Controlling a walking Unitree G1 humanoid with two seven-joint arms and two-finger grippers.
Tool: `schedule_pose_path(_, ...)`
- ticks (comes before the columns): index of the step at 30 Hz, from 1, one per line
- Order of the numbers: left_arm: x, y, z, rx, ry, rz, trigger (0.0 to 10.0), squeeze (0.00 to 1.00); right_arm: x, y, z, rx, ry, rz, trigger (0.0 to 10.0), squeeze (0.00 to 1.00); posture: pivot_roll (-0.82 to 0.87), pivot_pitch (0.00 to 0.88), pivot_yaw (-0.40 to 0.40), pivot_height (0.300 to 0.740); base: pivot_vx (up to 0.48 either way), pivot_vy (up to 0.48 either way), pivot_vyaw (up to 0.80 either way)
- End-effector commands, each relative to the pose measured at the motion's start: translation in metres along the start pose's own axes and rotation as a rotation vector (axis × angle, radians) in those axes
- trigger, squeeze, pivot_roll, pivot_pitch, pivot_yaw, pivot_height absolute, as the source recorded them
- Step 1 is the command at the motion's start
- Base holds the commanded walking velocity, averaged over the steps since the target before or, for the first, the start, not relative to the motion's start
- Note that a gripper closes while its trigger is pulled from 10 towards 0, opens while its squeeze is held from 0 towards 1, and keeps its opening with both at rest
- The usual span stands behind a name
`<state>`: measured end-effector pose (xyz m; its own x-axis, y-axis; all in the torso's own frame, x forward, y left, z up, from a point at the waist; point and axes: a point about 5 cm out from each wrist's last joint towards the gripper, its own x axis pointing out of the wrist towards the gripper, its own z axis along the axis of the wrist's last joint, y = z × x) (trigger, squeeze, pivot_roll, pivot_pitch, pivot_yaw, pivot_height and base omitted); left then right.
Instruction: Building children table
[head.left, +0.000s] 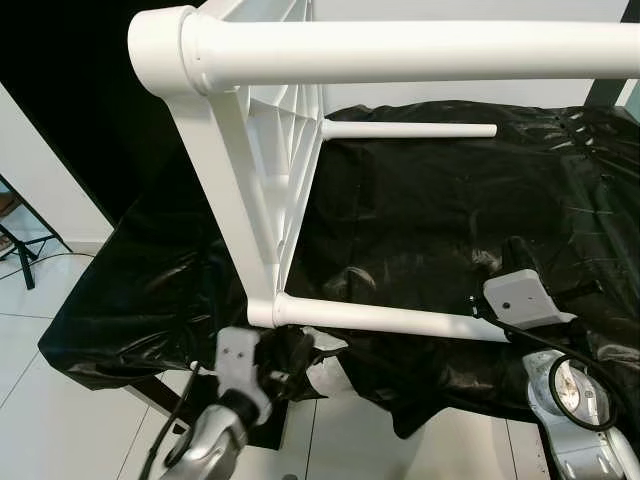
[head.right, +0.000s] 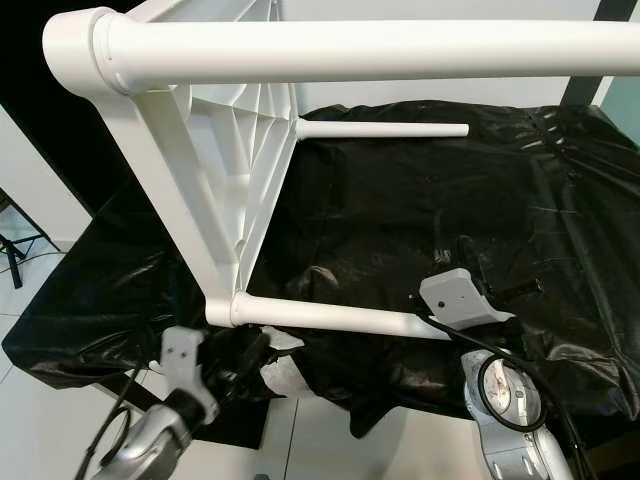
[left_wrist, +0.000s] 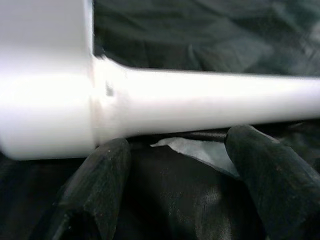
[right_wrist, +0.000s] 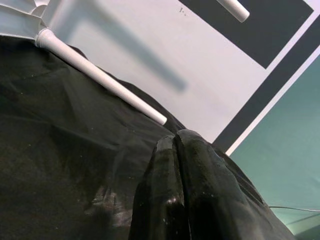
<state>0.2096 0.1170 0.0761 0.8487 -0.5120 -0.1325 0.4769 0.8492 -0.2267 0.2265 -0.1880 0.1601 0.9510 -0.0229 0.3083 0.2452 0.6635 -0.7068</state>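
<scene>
White children's table (head.left: 255, 190) lay on its side on the counter (head.left: 420, 220) draped in black plastic sheet (head.left: 120, 290), legs sticking out. Left hand (left_wrist: 175, 165) open, fingers (left_wrist: 102, 180) spread just under the lowest leg (head.left: 400, 320) near its socket. Right hand (right_wrist: 180, 190) closed on nothing, resting on the sheet beside that leg's tip.

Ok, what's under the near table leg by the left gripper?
Under the near table leg: black plastic sheet and a white scrap. Left gripper is open just below. Whatever the sheet covers is hidden.
</scene>
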Motion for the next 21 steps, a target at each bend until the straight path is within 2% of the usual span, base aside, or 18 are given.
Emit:
schedule_pose_path(1, 0.004, -0.010, -0.007, 0.013, 0.026, -0.207, 10.0, 0.00, -0.001, -0.004, 0.001, -0.012, -0.002, -0.005, 10.0, 0.00, 0.09, 0.000, 0.080, 0.740, 0.000, 0.000, 0.00)
schedule_pose_path(6, 0.015, -0.015, -0.006, 0.009, 0.015, -0.204, 10.0, 0.00, -0.003, -0.006, 0.000, -0.019, 0.009, -0.010, 10.0, 0.00, 0.07, 0.000, 0.085, 0.740, 0.000, 0.000, 0.00)
schedule_pose_path(8, 0.015, -0.015, -0.006, 0.009, 0.015, -0.204, 10.0, 0.00, -0.003, -0.006, 0.000, -0.019, 0.009, -0.010, 10.0, 0.00, 0.07, 0.000, 0.085, 0.740, 0.000, 0.000, 0.00)
schedule_pose_path(10, 0.025, -0.020, -0.003, 0.003, 0.000, -0.212, 10.0, 0.00, -0.004, -0.006, -0.001, -0.023, 0.015, -0.011, 10.0, 0.00, 0.07, 0.000, 0.089, 0.740, 0.000, 0.000, 0.00)
schedule_pose_path(13, 0.029, -0.023, -0.003, 0.002, -0.004, -0.219, 10.0, 0.00, -0.004, -0.006, -0.002, -0.025, 0.019, -0.012, 10.0, 0.00, 0.07, 0.000, 0.090, 0.740, 0.000, 0.000, 0.00)
schedule_pose_path(17, 0.049, -0.028, -0.003, 0.027, -0.015, -0.235, 10.0, 0.00, -0.002, -0.007, -0.002, -0.027, 0.027, -0.016, 10.0, 0.00, 0.07, 0.000, 0.093, 0.740, 0.000, 0.000, 0.00)
schedule_pose_path(21, 0.059, -0.030, 0.002, 0.032, -0.029, -0.241, 10.0, 0.00, -0.002, -0.006, -0.001, -0.027, 0.027, -0.018, 10.0, 0.00, 0.06, 0.000, 0.101, 0.740, 0.000, 0.000, 0.00)
